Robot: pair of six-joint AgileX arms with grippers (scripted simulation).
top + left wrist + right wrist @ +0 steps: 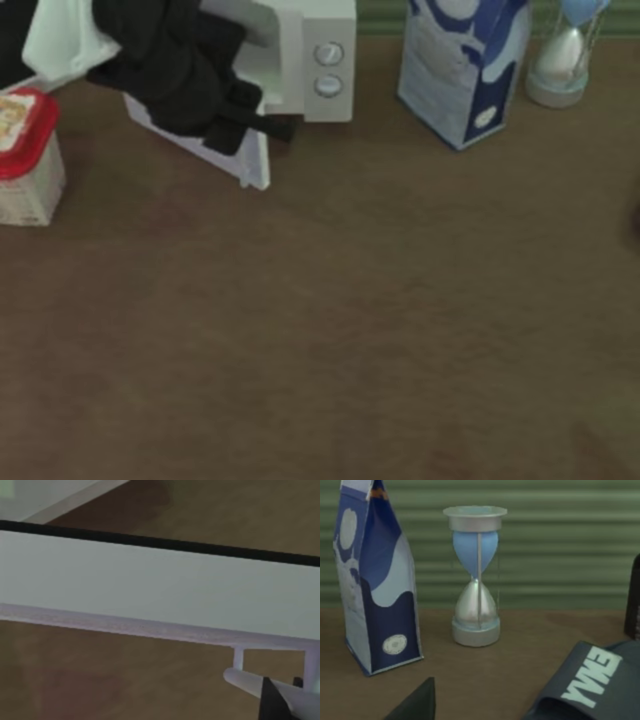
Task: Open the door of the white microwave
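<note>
Door (215,150) on the white microwave (318,55) is already swung well out from the box, hanging off its hinge side and angling toward the front of the table, so the cavity behind it is showing. Everything below is placed off the microwave: it sits at the back edge, the red-lidded tub (28,150) is well off to its left, and the blue-and-white carton (462,65) is just to its right with the hourglass (562,60) beyond that.

Left gripper (262,125) is parked right at the free edge of the door, close to the microwave's front. In the left wrist view the door edge fills the shot as a long white slab, and there's a thin white bar handle (245,680) standing off it on two posts, with a dark fingertip (272,705) right up against it. Honestly can't tell if the jaws are closed on the bar or just next to it.

Handling guess: the panel looks like stiff, light plastic on a free hinge, so it shouldn't take much force. That handle is the obvious grab spot, though it's skinny and smooth, so it could slip. I'd also guess the whole microwave is light enough to skid if pulled hard.

Right arm is idle, well right of the microwave; only a dark sliver shows in its own view.
</note>
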